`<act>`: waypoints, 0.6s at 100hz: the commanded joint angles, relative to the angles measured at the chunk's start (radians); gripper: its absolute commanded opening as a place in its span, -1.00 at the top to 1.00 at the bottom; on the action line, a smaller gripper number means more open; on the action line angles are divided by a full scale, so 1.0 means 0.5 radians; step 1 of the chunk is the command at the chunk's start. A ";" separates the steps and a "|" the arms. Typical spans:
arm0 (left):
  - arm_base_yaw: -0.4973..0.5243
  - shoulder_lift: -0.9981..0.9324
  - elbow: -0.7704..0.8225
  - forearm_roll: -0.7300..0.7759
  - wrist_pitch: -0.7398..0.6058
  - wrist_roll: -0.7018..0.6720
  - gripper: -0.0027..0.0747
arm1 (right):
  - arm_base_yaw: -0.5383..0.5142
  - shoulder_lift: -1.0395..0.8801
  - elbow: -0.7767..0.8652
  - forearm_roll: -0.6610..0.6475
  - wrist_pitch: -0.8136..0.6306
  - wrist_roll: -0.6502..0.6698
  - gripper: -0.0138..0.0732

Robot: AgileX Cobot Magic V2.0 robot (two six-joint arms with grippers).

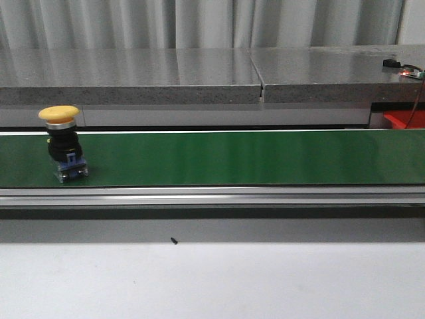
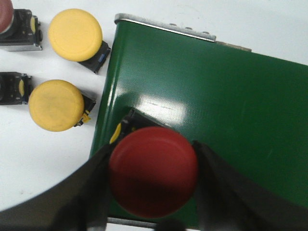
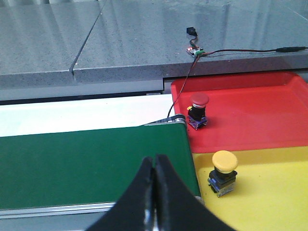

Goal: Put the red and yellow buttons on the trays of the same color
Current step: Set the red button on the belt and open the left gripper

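Green conveyor belt (image 2: 231,110) sits under the left gripper (image 2: 153,185), which is half open around a red button (image 2: 153,171). Right gripper (image 3: 154,192) is pinched closed, empty, red tray (image 3: 250,115) just beyond it.

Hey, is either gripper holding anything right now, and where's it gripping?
The left gripper is half open around a red button, its fingers on opposite sides of the cap. The right gripper is shut on nothing.

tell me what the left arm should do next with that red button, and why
Probably close on it: the left gripper is half open around the red button, over the end of the green belt, and a yellow button already rides the belt toward the trays.
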State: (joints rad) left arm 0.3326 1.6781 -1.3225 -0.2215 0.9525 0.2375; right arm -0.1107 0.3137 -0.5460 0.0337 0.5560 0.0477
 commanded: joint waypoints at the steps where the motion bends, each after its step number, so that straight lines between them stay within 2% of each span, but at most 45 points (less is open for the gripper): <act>1: -0.016 -0.076 -0.056 -0.051 -0.037 -0.004 -0.14 | 0.004 0.012 -0.052 -0.009 -0.141 -0.009 0.82; 12: -0.016 -0.076 -0.056 -0.076 -0.013 -0.004 -0.47 | 0.004 0.012 -0.052 -0.009 -0.141 -0.009 0.82; 21: -0.016 -0.076 -0.056 -0.128 -0.008 -0.004 -0.57 | 0.004 0.012 -0.052 -0.009 -0.141 -0.009 0.82; 48: -0.016 -0.266 -0.056 -0.178 -0.049 0.034 -0.55 | 0.004 0.012 -0.052 -0.009 -0.141 -0.009 0.82; 53: -0.019 -0.336 -0.056 -0.198 -0.049 0.067 -0.48 | 0.004 0.012 -0.052 -0.009 -0.141 -0.009 0.82; 60: -0.054 -0.441 -0.056 -0.198 -0.049 0.110 -0.28 | 0.004 0.012 -0.052 -0.009 -0.141 -0.009 0.82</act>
State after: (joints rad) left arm 0.3261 1.5542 -1.3225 -0.2849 0.9584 0.2683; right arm -0.1107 0.3137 -0.5460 0.0337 0.5560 0.0477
